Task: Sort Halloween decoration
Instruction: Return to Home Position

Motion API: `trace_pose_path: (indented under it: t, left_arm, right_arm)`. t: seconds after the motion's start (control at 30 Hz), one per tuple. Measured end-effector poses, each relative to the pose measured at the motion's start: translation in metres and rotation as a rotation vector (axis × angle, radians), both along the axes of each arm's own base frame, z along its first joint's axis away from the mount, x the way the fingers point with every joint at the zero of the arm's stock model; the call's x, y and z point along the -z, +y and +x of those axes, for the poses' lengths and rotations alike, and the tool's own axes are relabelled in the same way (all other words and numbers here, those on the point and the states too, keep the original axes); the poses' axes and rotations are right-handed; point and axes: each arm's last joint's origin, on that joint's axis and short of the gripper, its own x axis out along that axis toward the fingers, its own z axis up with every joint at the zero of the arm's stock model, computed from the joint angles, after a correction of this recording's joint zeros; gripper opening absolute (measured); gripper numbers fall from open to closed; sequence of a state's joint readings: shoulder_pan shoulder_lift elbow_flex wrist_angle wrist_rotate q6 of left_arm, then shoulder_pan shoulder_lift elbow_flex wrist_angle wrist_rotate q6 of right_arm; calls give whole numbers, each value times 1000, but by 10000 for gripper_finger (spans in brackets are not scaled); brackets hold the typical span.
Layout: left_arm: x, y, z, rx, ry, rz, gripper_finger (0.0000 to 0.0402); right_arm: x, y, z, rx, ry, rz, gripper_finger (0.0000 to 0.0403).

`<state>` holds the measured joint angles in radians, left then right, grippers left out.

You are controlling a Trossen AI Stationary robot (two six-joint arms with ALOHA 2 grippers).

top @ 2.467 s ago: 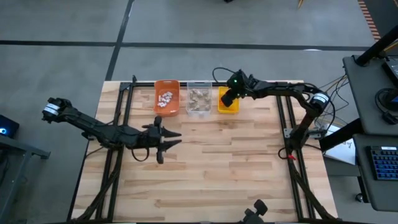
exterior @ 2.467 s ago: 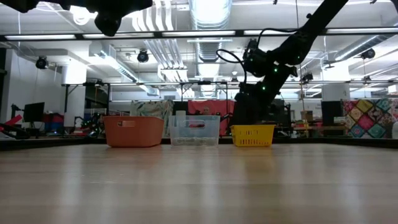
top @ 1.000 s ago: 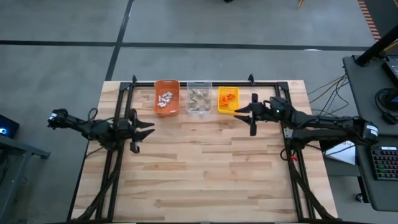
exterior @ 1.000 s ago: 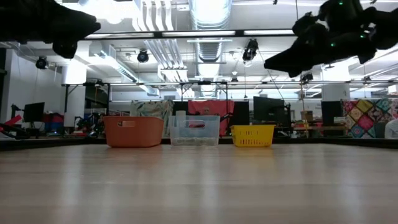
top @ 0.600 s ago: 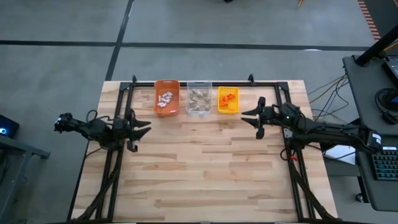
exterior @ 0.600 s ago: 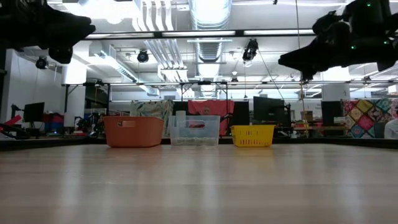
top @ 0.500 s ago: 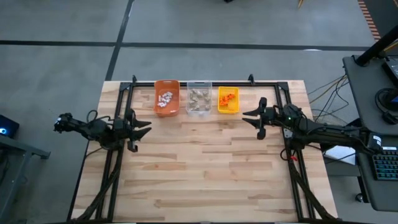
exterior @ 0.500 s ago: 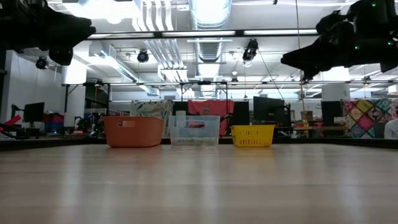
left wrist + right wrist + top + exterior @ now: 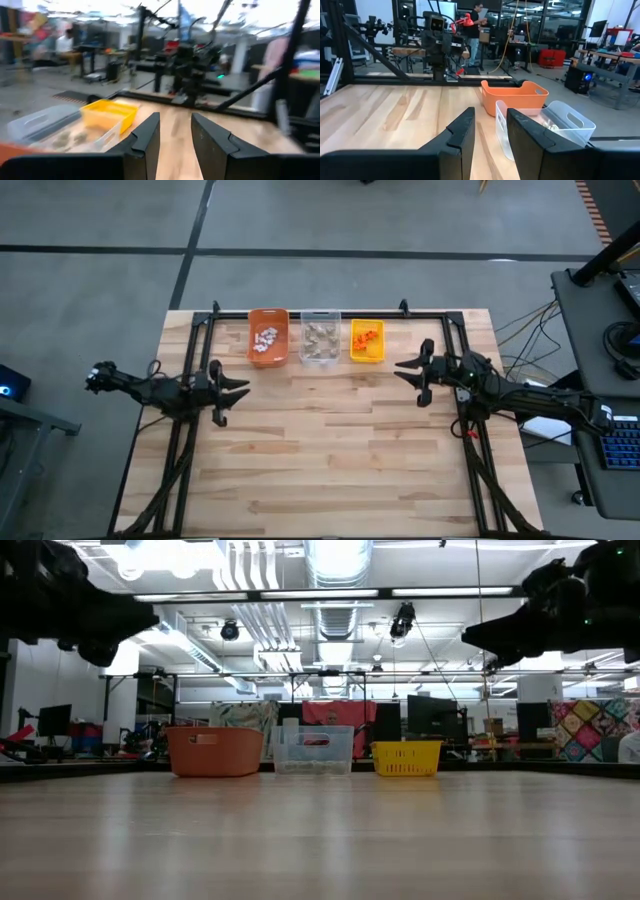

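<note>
Three bins stand in a row on the table's far edge. The orange bin [image 9: 267,337] holds white Halloween decoration pieces [image 9: 265,340], the clear bin [image 9: 319,338] grey-tan ones [image 9: 319,334], and the yellow bin [image 9: 367,341] orange ones [image 9: 367,334]. My left gripper [image 9: 236,390] hovers open over the table's left side, near the orange bin, pointing level toward the right. My right gripper [image 9: 405,372] hovers open on the right, near the yellow bin, pointing left. Nothing lies between either pair of fingers [image 9: 145,137] [image 9: 462,132].
Black frame rails [image 9: 190,350] [image 9: 460,350] run along the table's left, right and far sides. Bare wood [image 9: 330,440] stretches from the bins to the near edge. A person [image 9: 477,15] stands in the room beyond the table.
My right gripper has drawn back toward the table's right edge, away from the yellow bin, and risen. My left gripper has sunk a little over the left side. Both stay open with nothing in them.
</note>
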<state>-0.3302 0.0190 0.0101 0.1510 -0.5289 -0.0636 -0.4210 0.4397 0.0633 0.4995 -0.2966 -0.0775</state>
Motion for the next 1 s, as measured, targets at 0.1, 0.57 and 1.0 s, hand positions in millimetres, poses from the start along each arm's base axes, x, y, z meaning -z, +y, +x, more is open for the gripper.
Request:
trace_pose_path:
  t: [0.1, 0.57, 1.0]
  left_arm:
    - [5, 2, 0, -86, 50, -19, 94]
    - [11, 2, 4, -157, 143, 14, 94]
    - [14, 1, 8, -157, 188, 34, 94]
  right_arm:
    - [3, 0, -1, 1, 9, -9, 104]
    - [9, -5, -1, 159, 63, -42, 105]
    - [15, -5, -1, 166, 47, 308, 105]
